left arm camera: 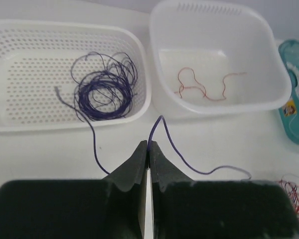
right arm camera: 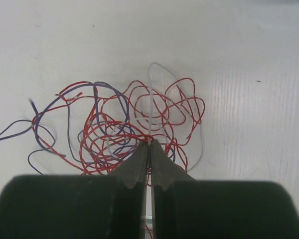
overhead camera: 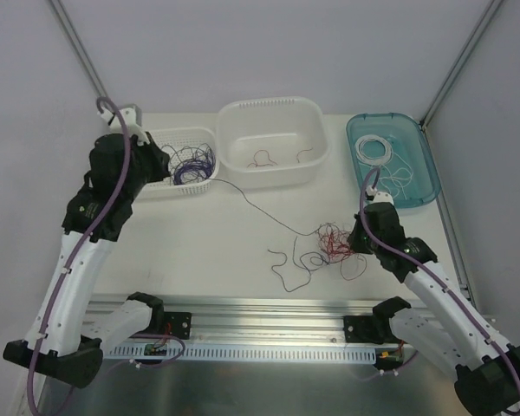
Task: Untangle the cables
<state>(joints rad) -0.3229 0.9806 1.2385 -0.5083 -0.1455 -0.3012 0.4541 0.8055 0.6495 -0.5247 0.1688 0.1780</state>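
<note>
— What do we have here, biggest first?

— We see the table [overhead camera: 243, 251] under both arms. Ahead of the left gripper [left arm camera: 149, 144] and to its right stands the tub [left arm camera: 249, 45]. Ahead and to its left is the perforated basket [left arm camera: 25, 64]. The teal tray [overhead camera: 357, 130] lies well beyond the right gripper [right arm camera: 149, 145].

— And the cables?

— The tangle [right arm camera: 134, 124], mostly red with some purple, spreads on the table just ahead of the right gripper's tips and to their left. We find a purple coil [left arm camera: 104, 92] in the basket, a few red strands [left arm camera: 192, 87] in the tub and white loops [overhead camera: 377, 152] in the tray.

— How are the fingers set?

— The left jaws are pressed together, pinching a purple wire [left arm camera: 174, 154]. It rises from the tips and then trails off to their right across the table. Another purple run, left of the fingers, is a loose end hanging in the air. The right jaws are closed too, and a white wire [right arm camera: 150, 99] runs straight up from between their tips over the tangle. We take it as gripped there.
</note>
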